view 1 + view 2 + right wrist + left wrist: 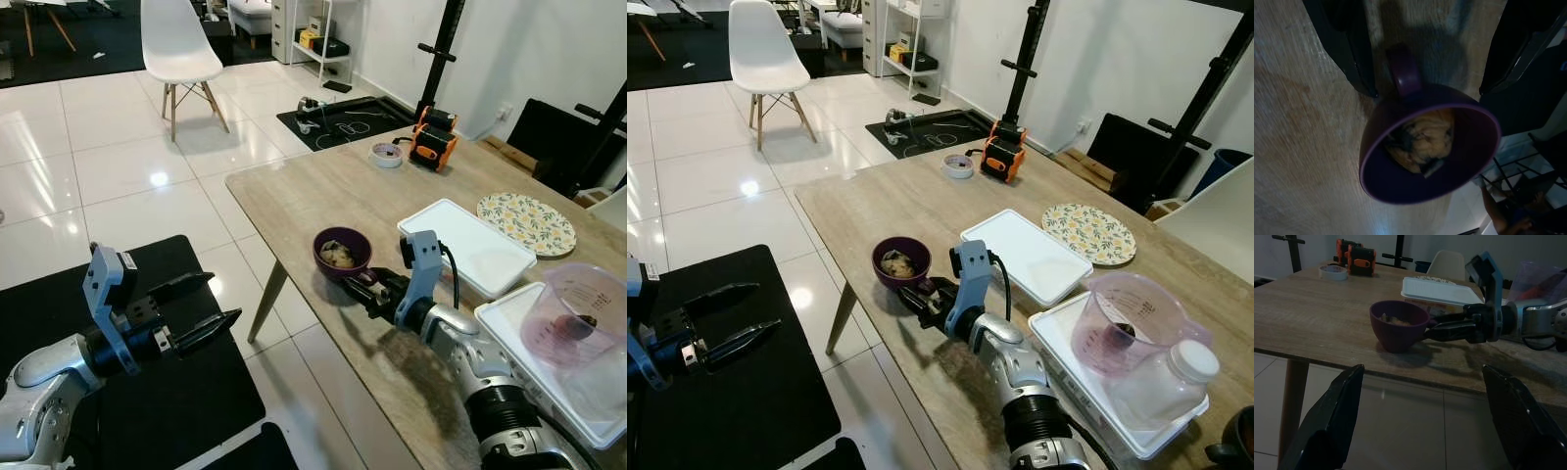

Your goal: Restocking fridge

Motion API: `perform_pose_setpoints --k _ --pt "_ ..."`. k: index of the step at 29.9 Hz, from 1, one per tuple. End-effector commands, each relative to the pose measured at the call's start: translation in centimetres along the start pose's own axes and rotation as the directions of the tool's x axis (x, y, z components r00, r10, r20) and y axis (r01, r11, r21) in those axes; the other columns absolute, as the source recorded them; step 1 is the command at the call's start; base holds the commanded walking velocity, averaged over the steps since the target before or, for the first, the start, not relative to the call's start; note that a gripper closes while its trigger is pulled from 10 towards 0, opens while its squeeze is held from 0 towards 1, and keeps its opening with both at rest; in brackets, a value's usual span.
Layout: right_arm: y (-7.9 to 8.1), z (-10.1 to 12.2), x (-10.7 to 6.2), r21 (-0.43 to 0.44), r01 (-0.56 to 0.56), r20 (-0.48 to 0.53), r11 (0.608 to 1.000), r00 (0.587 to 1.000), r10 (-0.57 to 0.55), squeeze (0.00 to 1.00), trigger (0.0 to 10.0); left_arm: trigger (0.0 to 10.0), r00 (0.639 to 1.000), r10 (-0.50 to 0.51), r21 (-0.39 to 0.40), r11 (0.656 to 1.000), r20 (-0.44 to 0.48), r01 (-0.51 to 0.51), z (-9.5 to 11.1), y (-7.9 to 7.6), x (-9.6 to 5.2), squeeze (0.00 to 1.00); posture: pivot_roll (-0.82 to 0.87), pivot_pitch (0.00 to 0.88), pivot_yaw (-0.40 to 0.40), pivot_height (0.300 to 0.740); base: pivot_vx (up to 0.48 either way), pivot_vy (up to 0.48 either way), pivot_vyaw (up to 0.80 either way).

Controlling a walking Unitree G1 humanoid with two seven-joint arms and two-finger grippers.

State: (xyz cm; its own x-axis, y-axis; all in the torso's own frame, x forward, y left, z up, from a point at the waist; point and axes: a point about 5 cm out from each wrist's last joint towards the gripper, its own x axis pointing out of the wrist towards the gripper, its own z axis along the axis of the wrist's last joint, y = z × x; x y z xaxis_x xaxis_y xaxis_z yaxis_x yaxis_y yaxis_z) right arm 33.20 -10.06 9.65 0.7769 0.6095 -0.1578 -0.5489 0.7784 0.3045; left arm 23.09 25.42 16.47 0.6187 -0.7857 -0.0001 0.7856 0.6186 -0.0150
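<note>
A purple bowl (342, 252) with a small handle holds brownish food and stands near the table's left edge. My right gripper (364, 287) lies low on the wooden table (294, 196) just in front of the bowl, to its right. It is open, with one black finger (1347, 54) on each side of the bowl's handle (1404, 73) and a gap on both sides. My left gripper (223, 297) is open and hangs off the table to the left, over the black floor mat (147, 392). It points toward the bowl (1399, 323).
A white rectangular lid (465, 245) and a floral trivet (526, 221) lie behind the bowl. At the right, a white tray (1068, 343) carries a clear measuring jug (1127, 323) and a bottle (1171, 382). A tape roll (387, 155), orange tool (433, 137) and white chair (181, 49) stand farther off.
</note>
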Motion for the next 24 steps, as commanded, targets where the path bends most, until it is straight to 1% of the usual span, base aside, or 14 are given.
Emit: perform_pose_setpoints --k 1,2,3,5,6,10,24 --pt "-0.18 -0.50 -0.04 -0.012 0.018 -0.011 1.000 1.000 -0.018 0.00 8.6 10.0 1.000 -0.008 0.025 1.000 -0.027 0.009 0.19 0.14 -0.11 0.00 -0.05 0.000 -0.085 0.740 0.000 0.000 0.00" --pt "-0.18 -0.57 -0.01 -0.014 0.018 -0.012 1.000 1.000 -0.019 0.00 8.6 10.0 1.000 -0.009 0.024 1.000 -0.027 0.009 0.19 0.14 -0.11 0.00 -0.05 0.000 -0.085 0.740 0.000 0.000 0.00" --pt "-0.14 -0.54 0.04 -0.011 0.018 -0.006 1.000 1.000 -0.018 0.00 0.3 10.0 1.000 -0.009 0.025 1.000 -0.026 0.009 0.20 0.13 -0.11 0.00 -0.05 0.000 -0.085 0.740 0.000 0.000 0.00" --pt "-0.12 -0.53 0.08 -0.010 0.018 -0.002 1.000 1.000 -0.018 0.00 0.3 10.0 1.000 -0.009 0.025 1.000 -0.026 0.010 0.20 0.13 -0.11 0.00 -0.05 0.000 -0.085 0.740 0.000 0.000 0.00" --pt "-0.11 -0.44 0.13 0.004 0.018 0.010 1.000 1.000 -0.018 0.00 0.0 10.0 1.000 -0.009 0.025 1.000 -0.026 0.010 0.20 0.12 -0.09 0.00 -0.05 0.000 -0.084 0.740 0.000 0.000 0.00" --pt "-0.20 -0.28 0.16 0.024 0.018 0.029 1.000 0.999 -0.019 0.00 0.0 10.0 1.000 -0.009 0.026 1.000 -0.025 0.010 0.23 0.10 -0.09 0.00 -0.05 0.000 -0.084 0.740 0.000 0.000 0.00" --pt "-0.35 -0.24 0.15 0.032 0.007 0.055 0.999 0.998 -0.009 0.00 0.0 10.0 1.000 -0.014 0.025 1.000 -0.025 0.014 0.23 0.10 -0.09 0.00 -0.05 0.000 -0.084 0.740 0.000 0.000 0.00"
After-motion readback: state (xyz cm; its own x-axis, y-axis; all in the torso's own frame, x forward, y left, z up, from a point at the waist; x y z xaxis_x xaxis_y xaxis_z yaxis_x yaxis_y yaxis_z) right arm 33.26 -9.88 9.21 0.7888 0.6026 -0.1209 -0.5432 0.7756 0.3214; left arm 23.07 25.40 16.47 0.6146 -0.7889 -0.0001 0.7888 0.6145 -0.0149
